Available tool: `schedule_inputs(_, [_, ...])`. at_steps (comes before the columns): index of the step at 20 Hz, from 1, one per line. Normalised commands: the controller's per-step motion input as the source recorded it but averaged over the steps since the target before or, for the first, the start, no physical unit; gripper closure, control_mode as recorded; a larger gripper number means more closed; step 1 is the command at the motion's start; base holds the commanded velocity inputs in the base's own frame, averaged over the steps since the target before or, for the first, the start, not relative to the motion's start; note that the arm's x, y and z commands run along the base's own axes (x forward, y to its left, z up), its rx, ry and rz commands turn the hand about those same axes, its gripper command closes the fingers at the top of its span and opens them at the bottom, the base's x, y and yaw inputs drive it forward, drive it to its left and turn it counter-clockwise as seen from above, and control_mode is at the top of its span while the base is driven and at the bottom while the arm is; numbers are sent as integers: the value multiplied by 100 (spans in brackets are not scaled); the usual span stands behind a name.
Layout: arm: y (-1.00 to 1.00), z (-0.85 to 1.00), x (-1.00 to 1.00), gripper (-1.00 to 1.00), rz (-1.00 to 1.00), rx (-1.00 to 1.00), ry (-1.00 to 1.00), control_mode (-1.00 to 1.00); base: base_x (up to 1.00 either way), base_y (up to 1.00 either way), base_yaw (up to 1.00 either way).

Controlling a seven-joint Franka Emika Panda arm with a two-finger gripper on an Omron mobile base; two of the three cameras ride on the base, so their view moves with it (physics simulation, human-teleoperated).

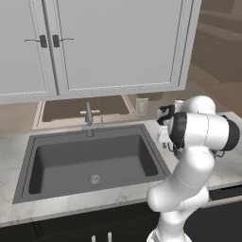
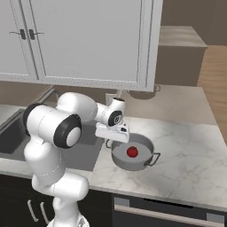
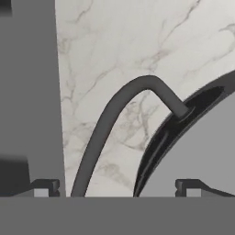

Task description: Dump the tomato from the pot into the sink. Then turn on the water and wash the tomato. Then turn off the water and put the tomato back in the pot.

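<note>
As pincer gapes, pot handle between — tomato inside

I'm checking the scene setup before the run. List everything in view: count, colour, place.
tomato: one, bright red, inside the pot.
pot: one, grey metal, on the counter right of the sink; its loop handle lies between the gripper's tips.
sink: one, dark grey, set in the counter, nothing in it.
drain: one, metal, sink floor.
faucet: one, grey, behind the sink, no water running.
counter: one, white marble.
cabinets: light grey, above.
gripper: one, open, over the pot's left handle.
</note>
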Motion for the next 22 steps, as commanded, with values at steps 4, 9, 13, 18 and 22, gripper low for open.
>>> schedule_inputs(4, [0,-19,15,-100,-4,0,0,-100,0,0,0])
schedule_inputs(9, [0,-16,14,-100,-4,0,0,-100,0,0,0])
schedule_inputs(13, [0,-17,7,-100,-4,0,0,-100,0,0,0])
schedule_inputs(18, [0,-16,0,100,-7,0,0,-100,0,0,0])
schedule_inputs(22, [0,-6,-4,100,-10,1,0,-100,0,0,0])
